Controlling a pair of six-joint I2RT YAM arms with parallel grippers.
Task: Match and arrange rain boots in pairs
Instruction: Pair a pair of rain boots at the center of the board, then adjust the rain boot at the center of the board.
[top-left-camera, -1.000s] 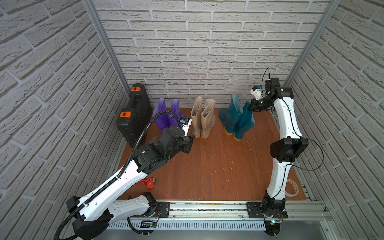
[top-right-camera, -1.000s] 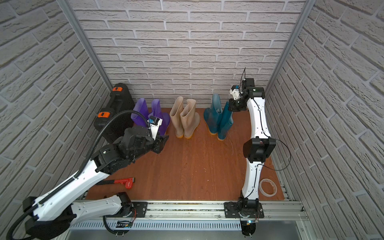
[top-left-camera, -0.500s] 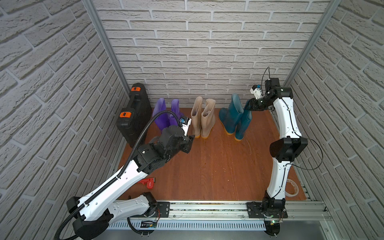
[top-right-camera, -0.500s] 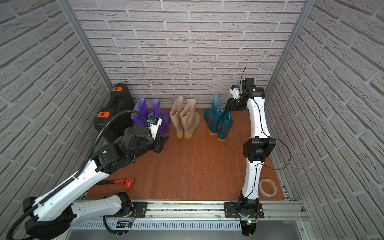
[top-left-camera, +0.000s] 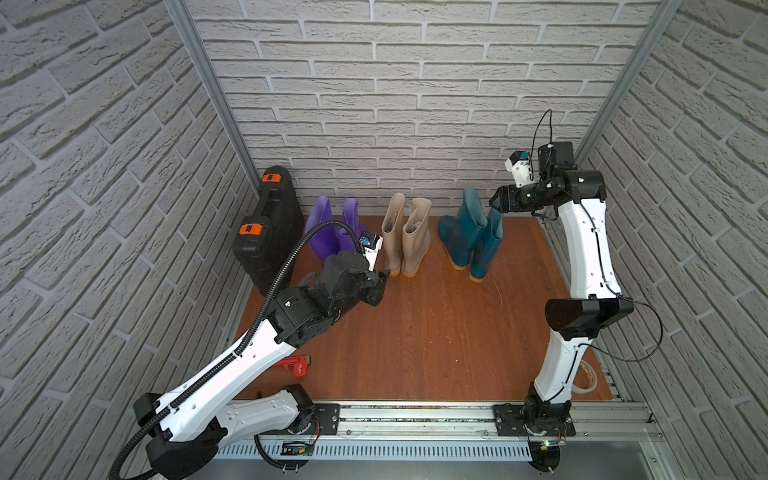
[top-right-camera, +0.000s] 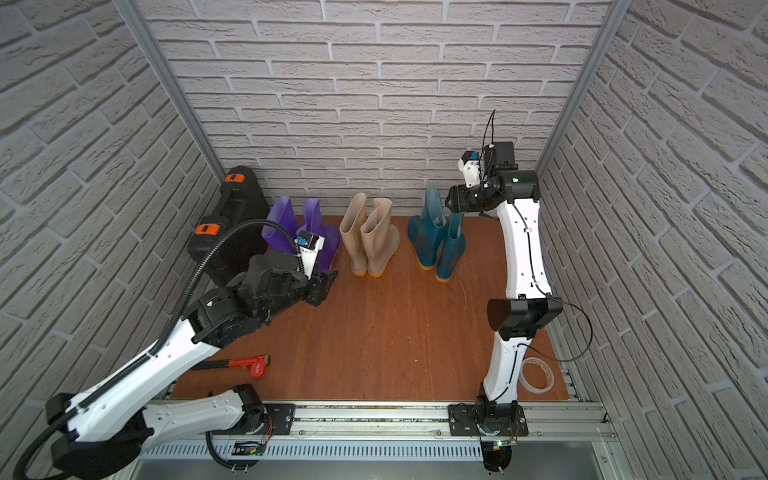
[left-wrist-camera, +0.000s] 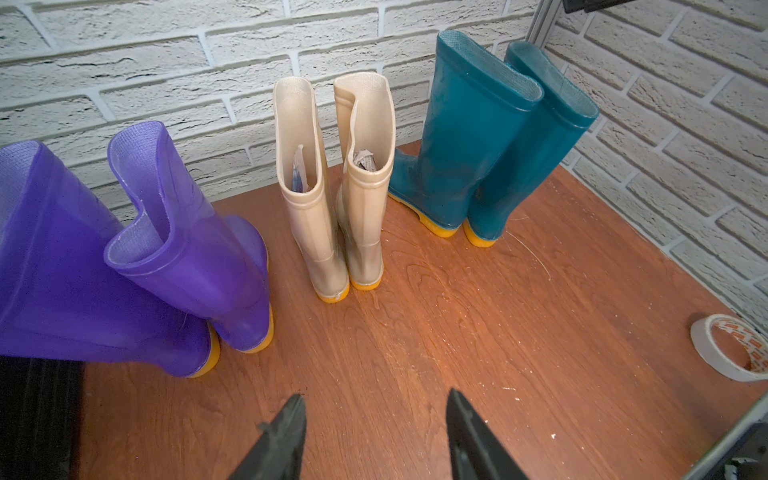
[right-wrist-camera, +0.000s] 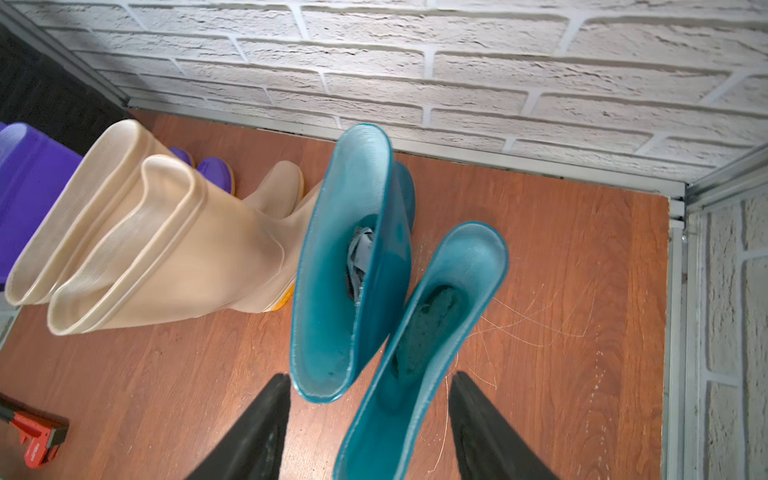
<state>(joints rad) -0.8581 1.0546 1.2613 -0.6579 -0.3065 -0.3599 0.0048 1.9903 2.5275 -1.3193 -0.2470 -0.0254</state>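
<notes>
Three pairs of tall glossy rubber rain boots (top-right-camera: 376, 237) with orange-tan soles stand in a row along the brick back wall (top-left-camera: 415, 124), upper middle of the frame in both top views: purple pair (top-left-camera: 328, 232), beige pair (top-left-camera: 405, 237), dark teal pair (top-left-camera: 469, 226). The right gripper (top-left-camera: 494, 202), upper right, hangs at the cuff of the outer teal boot (top-left-camera: 487, 245). The right wrist view shows its jaws spread with that cuff below them, apparently not pinched. The boot lies straight below the claw with its long axis upright, so a withdrawal should probably go upward rather than sideways. The left gripper (top-left-camera: 380, 284) is unclenched and empty, before the purple pair and farther off.
</notes>
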